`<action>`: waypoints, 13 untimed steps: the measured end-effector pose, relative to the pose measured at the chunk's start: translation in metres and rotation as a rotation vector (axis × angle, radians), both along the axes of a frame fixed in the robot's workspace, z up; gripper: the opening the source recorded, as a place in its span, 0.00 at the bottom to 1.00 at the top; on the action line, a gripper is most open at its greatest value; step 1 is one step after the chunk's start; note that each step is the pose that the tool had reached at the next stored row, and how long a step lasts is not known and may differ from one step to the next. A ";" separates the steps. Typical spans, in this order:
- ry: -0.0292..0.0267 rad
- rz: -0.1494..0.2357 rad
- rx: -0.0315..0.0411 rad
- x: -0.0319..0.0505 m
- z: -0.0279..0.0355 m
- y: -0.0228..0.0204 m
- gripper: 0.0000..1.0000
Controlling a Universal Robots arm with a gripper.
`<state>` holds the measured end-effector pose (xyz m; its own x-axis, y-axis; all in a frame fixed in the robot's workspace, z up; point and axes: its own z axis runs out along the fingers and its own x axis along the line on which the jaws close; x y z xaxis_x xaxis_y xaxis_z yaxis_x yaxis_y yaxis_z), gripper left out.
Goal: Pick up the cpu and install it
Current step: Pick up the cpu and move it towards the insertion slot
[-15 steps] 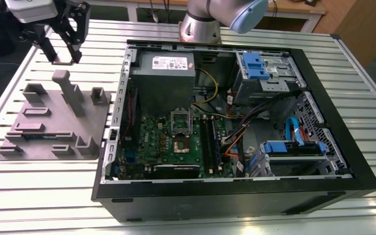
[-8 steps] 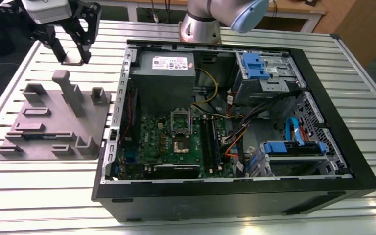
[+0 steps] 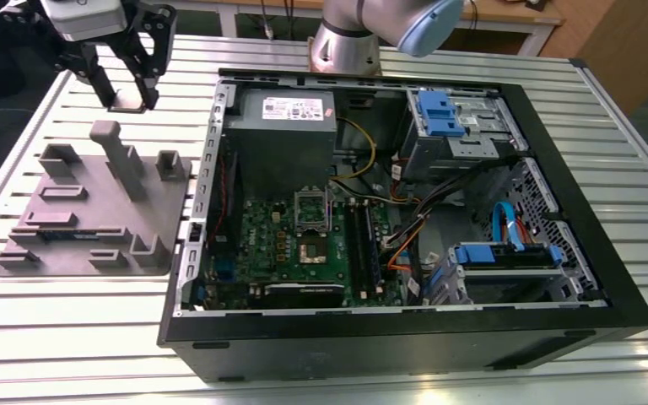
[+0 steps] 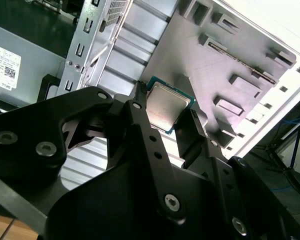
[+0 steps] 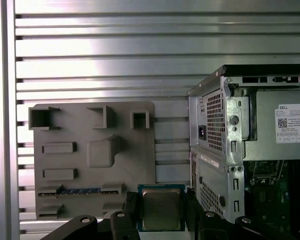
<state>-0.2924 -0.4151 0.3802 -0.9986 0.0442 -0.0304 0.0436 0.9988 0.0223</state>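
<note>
The gripper [image 4: 166, 111] has its fingers [image 4: 142, 125] closed to the cpu's width and clamps the cpu [image 4: 166, 102] by two opposite edges. The shiny lid faces the wrist cameras and the chip lies flat between the tips. That edge grip probably keeps the underside untouched and leaves it free to seat. In the exterior view the cpu [image 3: 131, 107] hangs off the table [image 3: 77, 337], above the far end of the grey tray [image 3: 88, 198] and on the exterior view's left of the open case [image 3: 414, 337], not over it. The tray's moulded pockets each fit one part. A memory stick [image 5: 80, 190] lies in one slot, and the other pockets I can make out look bare. The case lies on its side, which gives access from above. Inside it are the power supply [image 3: 284, 126] at the far end, blue drive cages [image 3: 459, 118], loose cables [image 3: 414, 228] and the green board [image 3: 262, 228]. The board's socket [image 3: 314, 243] looks empty, its frame apparently raised.
</note>
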 end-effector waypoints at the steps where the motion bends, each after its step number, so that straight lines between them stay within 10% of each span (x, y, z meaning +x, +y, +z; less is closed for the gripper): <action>1: -0.0001 0.000 0.0000 0.0000 0.0000 0.0000 0.47; 13: 0.0000 0.000 0.0000 0.0075 -0.0001 0.0000 0.47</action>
